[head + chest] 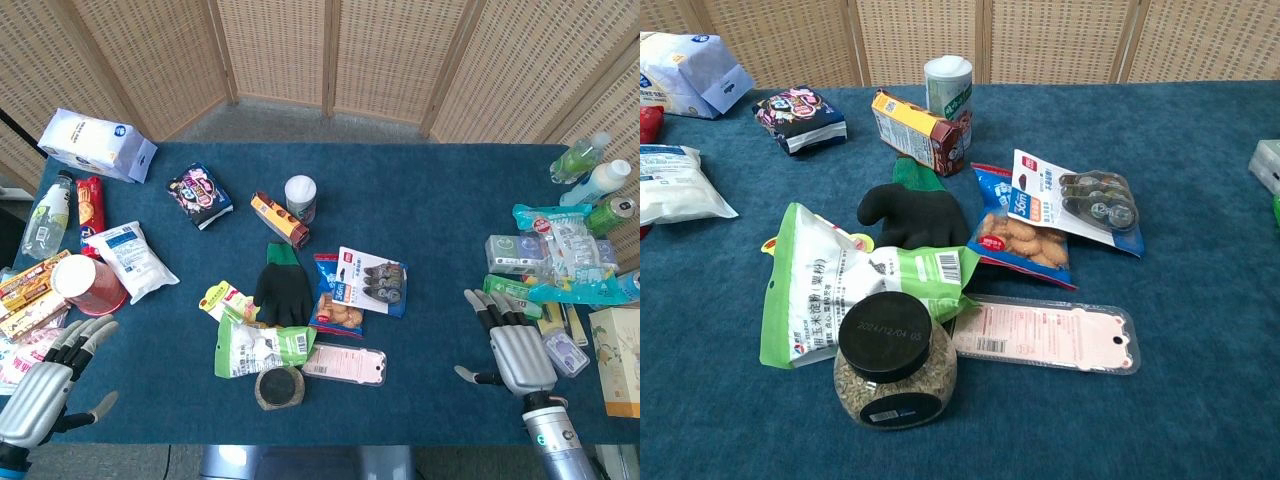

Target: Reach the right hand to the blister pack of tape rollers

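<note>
The blister pack of tape rollers (373, 280) (1077, 201) lies flat near the table's middle, a blue-and-white card with grey rollers under clear plastic, overlapping a cookie bag (336, 308) (1023, 238). My right hand (511, 347) hovers palm down at the front right of the table, fingers spread and holding nothing, well to the right of the pack. At the front left corner my left hand (50, 383) hovers open too. The chest view shows neither hand.
Around the pack lie a black glove (283, 288), a green pouch (262, 347), a dark-lidded jar (279, 387), a flat pink-card package (344, 363), a small box (279, 217) and a white-capped can (300, 197). Packets and bottles crowd the right edge (560, 250); snacks crowd the left.
</note>
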`<state>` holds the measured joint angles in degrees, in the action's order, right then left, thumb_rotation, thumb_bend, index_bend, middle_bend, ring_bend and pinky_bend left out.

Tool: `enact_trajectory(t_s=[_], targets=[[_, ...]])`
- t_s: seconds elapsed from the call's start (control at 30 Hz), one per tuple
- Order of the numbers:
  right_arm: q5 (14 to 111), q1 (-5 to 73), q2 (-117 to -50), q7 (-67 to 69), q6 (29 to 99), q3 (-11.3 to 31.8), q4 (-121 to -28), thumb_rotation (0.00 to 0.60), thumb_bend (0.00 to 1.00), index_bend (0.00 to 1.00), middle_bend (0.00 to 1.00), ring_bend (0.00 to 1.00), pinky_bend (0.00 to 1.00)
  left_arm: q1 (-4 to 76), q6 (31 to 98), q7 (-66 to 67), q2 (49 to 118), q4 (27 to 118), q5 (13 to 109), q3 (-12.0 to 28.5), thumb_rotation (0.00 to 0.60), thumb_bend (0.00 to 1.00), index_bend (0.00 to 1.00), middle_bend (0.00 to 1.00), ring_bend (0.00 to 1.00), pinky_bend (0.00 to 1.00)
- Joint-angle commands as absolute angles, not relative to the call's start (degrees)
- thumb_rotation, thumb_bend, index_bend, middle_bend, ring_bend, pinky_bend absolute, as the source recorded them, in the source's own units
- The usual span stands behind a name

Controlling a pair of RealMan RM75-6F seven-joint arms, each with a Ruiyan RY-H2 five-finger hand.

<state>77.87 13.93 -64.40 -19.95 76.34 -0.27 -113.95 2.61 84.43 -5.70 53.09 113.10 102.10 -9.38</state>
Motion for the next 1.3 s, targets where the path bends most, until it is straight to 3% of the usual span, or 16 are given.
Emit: enact_trajectory(t_s=[0.03,0.3,0.6,0.93,1.3], targets=[[78.1,13.8,-64.6,-18.4,75.7,-0.4,-114.5,0.498,0.08,0.0,0.0,0.0,0.0,2.7,84.4,-6.4,53.4,112.3,102.4,-9.4,0.6,0.36,0.03,0.01,0.0,0.0],[78.0,14.8,-64.8,-15.4,72.4,-0.2,-113.6,0.494,0.08,0.0,0.0,0.0,0.0,3.5,83.8,-9.0,53.4,110.7,102.0,-9.0,0.6,0.36,0.03,0.01,0.0,0.0],[74.4,22.7,-64.2,-12.9,61.5,4.4,-112.3,0.493,0.08,0.0,0.0,0.0,0.0,5.1,82.7,-9.0,52.4,112.0,103.7,-8.8,0.6,0.36,0.03,0.01,0.0,0.0],[66.1,31.4,-70.7,-13.0,53.4,9.7,-104.5,0.49,0.08,0.0,0.0,0.0,0.0,4.9,83.4,-9.8,51.8,111.3,104.1,-9.2,0.6,0.36,0.03,0.01,0.0,0.0],[58.1,37.3,-77.1,-14.8,50.4,12.2,-96.9,0.49,0.09,0.0,0.0,0.0,0.0,4.3,84.7,-11.5,51.6,109.8,104.2,-9.6,0.6,0.36,0.04,0.01,0.0,0.0]])
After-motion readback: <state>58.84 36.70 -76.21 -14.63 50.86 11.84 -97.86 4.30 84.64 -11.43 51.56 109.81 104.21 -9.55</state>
